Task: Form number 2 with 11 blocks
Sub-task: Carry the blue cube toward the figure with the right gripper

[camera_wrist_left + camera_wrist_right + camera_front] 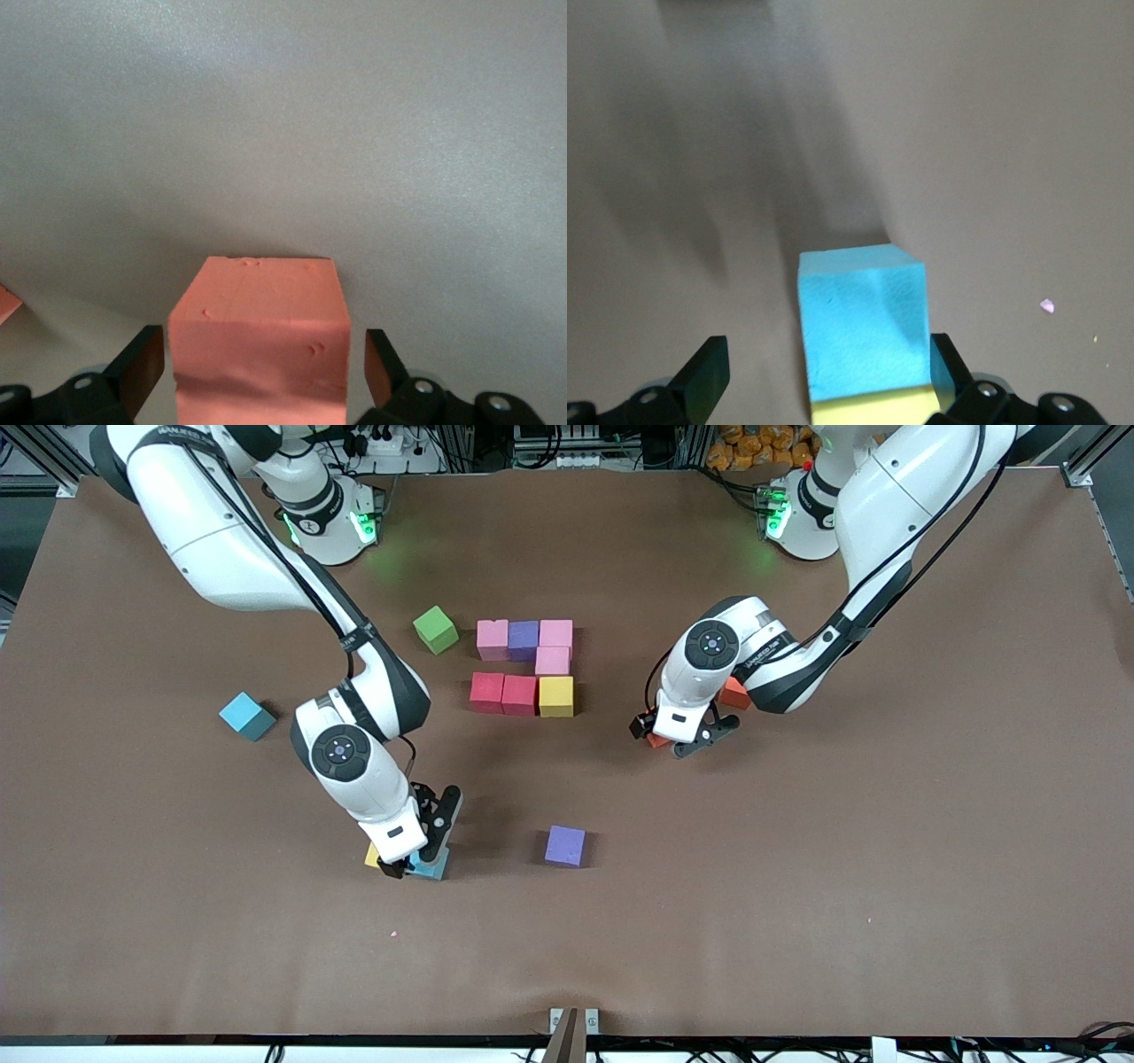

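A partly built number 2 lies mid-table: pink (493, 638), purple (524, 638) and pink (556, 634) blocks in a row, a pink block (552, 661) under it, then red (486, 691), red (519, 694) and yellow (556, 695). My left gripper (666, 740) (261, 367) is open low around an orange block (657, 739) (257, 341), with gaps on both sides. My right gripper (415, 864) (826, 376) is open around a light blue block (432, 865) (864, 328) that touches a yellow block (372, 855) (873, 409).
A second orange block (733, 691) (7, 301) lies beside the left arm's wrist. A green cube (436, 629) sits next to the digit's top row. A blue cube (247, 716) lies toward the right arm's end. A loose purple cube (565, 846) sits nearer the front camera.
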Motion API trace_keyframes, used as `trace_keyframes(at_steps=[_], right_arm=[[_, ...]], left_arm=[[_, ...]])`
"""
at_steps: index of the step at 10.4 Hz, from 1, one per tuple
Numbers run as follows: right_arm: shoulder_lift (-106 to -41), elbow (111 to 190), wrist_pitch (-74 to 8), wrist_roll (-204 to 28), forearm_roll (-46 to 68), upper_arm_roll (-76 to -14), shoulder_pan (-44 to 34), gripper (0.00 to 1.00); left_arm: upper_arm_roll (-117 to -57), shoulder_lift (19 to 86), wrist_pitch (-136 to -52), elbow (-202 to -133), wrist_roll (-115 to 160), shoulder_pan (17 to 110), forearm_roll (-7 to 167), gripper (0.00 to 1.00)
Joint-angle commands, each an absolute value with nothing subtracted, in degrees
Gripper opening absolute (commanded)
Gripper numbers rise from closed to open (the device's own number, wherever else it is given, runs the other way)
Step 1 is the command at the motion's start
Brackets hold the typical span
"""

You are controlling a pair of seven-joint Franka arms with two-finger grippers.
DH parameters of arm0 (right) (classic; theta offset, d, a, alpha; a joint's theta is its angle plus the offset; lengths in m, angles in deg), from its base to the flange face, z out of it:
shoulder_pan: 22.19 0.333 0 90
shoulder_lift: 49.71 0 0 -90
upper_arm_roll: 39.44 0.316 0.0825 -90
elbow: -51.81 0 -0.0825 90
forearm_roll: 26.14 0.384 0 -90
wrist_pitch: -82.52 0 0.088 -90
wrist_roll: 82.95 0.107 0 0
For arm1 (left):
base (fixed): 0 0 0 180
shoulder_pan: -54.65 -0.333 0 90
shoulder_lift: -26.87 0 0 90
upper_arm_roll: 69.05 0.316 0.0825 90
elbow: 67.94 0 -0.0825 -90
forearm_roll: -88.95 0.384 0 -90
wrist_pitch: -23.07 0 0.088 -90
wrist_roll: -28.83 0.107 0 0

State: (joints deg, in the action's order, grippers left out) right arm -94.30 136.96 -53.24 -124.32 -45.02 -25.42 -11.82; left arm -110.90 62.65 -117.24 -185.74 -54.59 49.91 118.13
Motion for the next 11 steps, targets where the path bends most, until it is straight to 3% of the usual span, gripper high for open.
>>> trace_keyframes(at_steps=[1, 11], right_arm=[[-97.1, 133.4, -52.4, -124.1, -43.6, -26.9, -9.9, 1.00], [-97.0, 132.4, -51.9, -124.4, -41.9, -27.1, -9.8, 1.00]], left_arm=[[-111.1, 62.4, -116.6, -185.6, -55.6, 49.9, 119.9, 1.00], [-111.1, 62.4, -116.6, -185.5, -55.6, 50.0, 119.9, 1.00]])
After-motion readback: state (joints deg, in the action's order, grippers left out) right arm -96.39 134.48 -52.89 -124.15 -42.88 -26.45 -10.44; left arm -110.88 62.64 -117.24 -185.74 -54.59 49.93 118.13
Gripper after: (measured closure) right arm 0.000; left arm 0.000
